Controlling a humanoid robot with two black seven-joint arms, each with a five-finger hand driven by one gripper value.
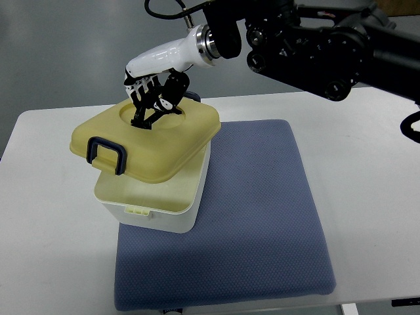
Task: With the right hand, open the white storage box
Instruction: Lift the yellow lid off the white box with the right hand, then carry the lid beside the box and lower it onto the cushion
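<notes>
A white storage box (151, 213) stands on the left part of a blue mat (262, 216). Its pale yellow lid (154, 141) has a dark blue clasp (105, 154) on the near left side and is lifted off the box, tilted and shifted back and left. My right hand (154, 105) comes in from the upper right; its black fingers (147, 115) are curled into the round recess on top of the lid and hold it there. The box's yellow rim (141, 193) shows below the lid. The left arm is out of view.
The mat lies on a white table (367, 170) whose far edge runs behind the box. My black right forearm (315, 42) spans the top of the picture above the table's back edge.
</notes>
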